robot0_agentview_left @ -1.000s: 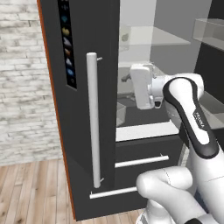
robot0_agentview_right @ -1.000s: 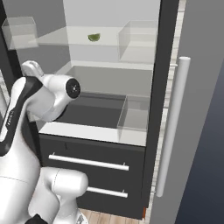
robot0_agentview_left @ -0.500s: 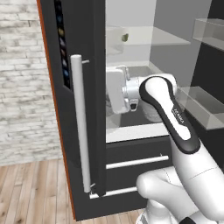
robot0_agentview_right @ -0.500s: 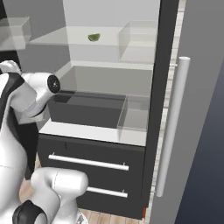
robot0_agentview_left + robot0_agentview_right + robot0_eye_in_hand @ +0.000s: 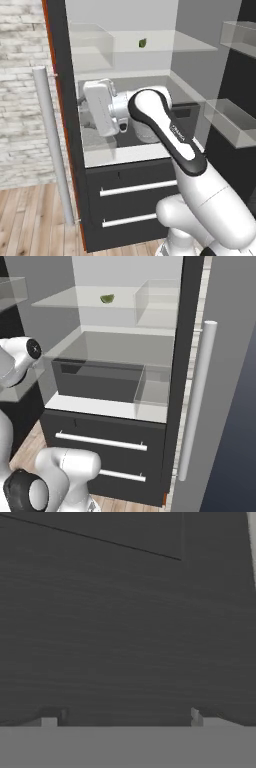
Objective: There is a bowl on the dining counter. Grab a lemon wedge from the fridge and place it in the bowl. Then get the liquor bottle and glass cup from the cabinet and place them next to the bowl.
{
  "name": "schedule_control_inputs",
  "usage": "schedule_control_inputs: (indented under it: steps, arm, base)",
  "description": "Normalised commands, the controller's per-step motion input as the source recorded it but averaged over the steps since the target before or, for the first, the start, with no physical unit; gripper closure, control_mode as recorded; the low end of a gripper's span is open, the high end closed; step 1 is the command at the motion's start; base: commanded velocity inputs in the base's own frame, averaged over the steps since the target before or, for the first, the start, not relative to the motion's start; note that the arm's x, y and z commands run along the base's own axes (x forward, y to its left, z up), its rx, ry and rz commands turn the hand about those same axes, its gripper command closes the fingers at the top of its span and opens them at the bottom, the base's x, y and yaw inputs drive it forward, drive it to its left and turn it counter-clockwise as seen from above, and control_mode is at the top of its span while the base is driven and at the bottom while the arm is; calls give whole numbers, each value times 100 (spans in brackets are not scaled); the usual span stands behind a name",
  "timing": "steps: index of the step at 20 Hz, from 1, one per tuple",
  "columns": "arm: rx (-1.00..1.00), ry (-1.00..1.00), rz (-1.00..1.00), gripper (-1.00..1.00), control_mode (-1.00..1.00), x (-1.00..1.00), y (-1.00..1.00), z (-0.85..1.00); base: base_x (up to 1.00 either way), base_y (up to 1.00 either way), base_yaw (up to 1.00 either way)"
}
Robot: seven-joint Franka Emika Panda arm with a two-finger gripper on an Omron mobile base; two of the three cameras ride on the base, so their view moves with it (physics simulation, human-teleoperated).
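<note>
The fridge (image 5: 64,60) stands open with both dark grey doors swung wide. A small green lemon wedge (image 5: 142,43) (image 5: 106,299) lies on the upper glass shelf (image 5: 75,300), towards the front. My white hand (image 5: 101,106) hangs at mid height by the inner face of the left door, well below and left of the wedge. My gripper (image 5: 122,719) is open, its tips wide apart with nothing between them, close up to a dark grey surface. The bowl, dining counter, liquor bottle, glass cup and cabinet are out of view.
Long pale bar handles (image 5: 52,150) (image 5: 195,401) stick out from both doors. Clear bins (image 5: 157,303) sit on the shelves and door racks (image 5: 235,125). A dark tray (image 5: 100,381) fills the middle level. Two drawers (image 5: 135,187) close the bottom. A brick wall (image 5: 20,75) lies left.
The left fridge door has swung further open to the left. My arm has followed it leftwards, the hand staying close to the door's inner face.
</note>
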Motion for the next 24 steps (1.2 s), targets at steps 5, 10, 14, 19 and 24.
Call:
schedule_control_inputs:
  steps: [5,10,14,19,24]
  arm:
    - [-7,7,1,-100,-100,-14,33,-6]
    - [-7,8,0,-100,-100,6,-6,-11]
    - [-5,-1,-5,-100,-100,-14,-80,9]
    - [-16,-4,-11,-100,-100,-24,-94,24]
    - [-32,-16,-13,-100,-100,-36,-75,23]
  base:
    - [0,0,0]
    - [0,0,0]
    - [0,0,0]
    - [0,0,0]
    - [0,0,0]
